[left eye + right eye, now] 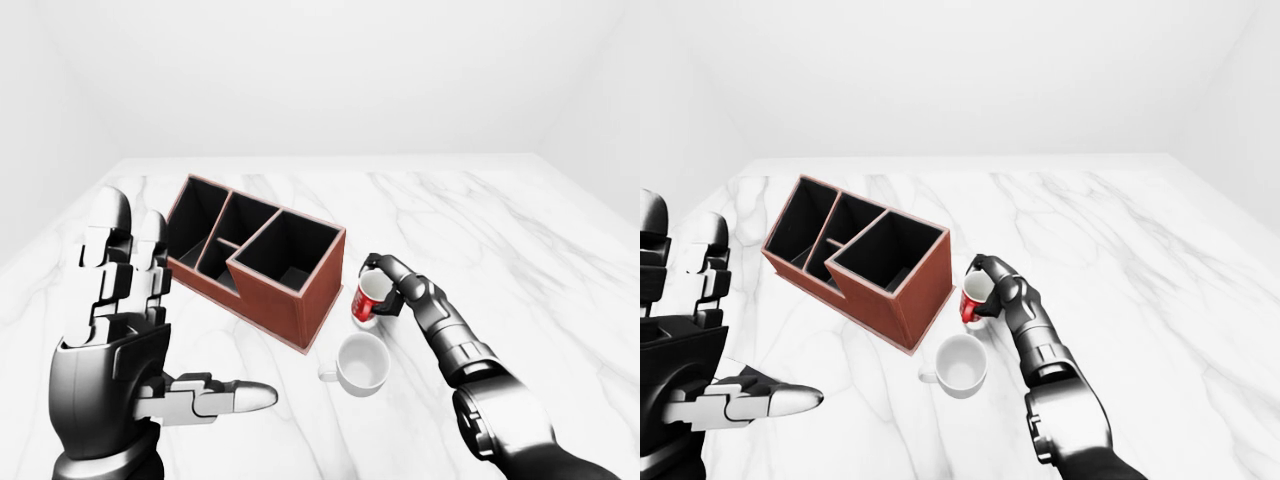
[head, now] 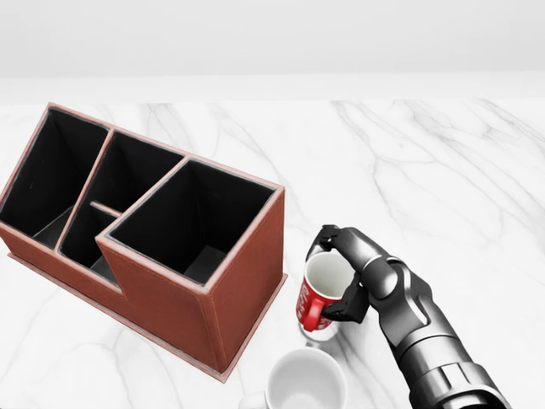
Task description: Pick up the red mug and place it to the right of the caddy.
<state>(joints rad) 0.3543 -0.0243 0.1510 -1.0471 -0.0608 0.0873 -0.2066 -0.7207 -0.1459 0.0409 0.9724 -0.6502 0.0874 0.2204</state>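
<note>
- Red mug (image 2: 318, 298): seen in the head view just right of the caddy (image 2: 153, 239), near its lower right corner, apart from the caddy wall. Mouth is tipped up and to the right, white inside showing; handle is turned toward the view's lower edge. Whether the base touches the surface cannot be told.
- Right hand (image 2: 356, 271): clenched round the red mug, fingers (image 2: 328, 236) hooked over the upper rim and another wrapped at the lower right side. The arm enters from the lower right of the view.
- Caddy: reddish-brown, black-lined, several open compartments, the largest nearest the mug. It is set at a slant on the white marble surface (image 2: 443, 170).
- White mug (image 2: 305, 382): noted just below the red mug in the head view, upright, mouth open upward, partly cut by the bottom edge. A handle is seen on its left in the left-eye view.
- Left hand (image 1: 125, 340): raised at the left of the left-eye view, well apart from all things, fingers (image 1: 130, 262) released and straight, thumb held out sideways; nothing is grasped.
</note>
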